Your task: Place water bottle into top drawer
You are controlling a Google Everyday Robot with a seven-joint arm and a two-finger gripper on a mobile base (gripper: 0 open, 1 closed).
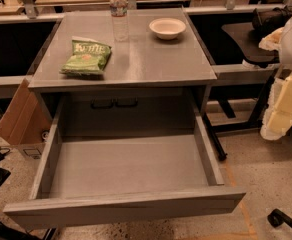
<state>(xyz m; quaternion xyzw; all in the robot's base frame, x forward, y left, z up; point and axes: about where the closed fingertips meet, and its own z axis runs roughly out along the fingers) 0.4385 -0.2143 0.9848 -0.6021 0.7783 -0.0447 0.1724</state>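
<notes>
The water bottle (118,11), clear with a white cap and a pale label band, stands upright near the middle of the grey table (151,64). The top drawer (126,206) under the table is pulled wide open toward me, and its smooth grey inside holds nothing. My gripper (282,109) shows as pale yellow-white parts at the right edge of the view. It is off the table's right side, well away from the bottle and higher than the drawer. It holds nothing that I can see.
A green chip bag (87,57) lies on the table's left side. A white bowl (167,27) sits at the far right of the table. A cardboard box (18,116) leans at the left. A dark chair (246,39) and a castor wheel (278,219) are on the right.
</notes>
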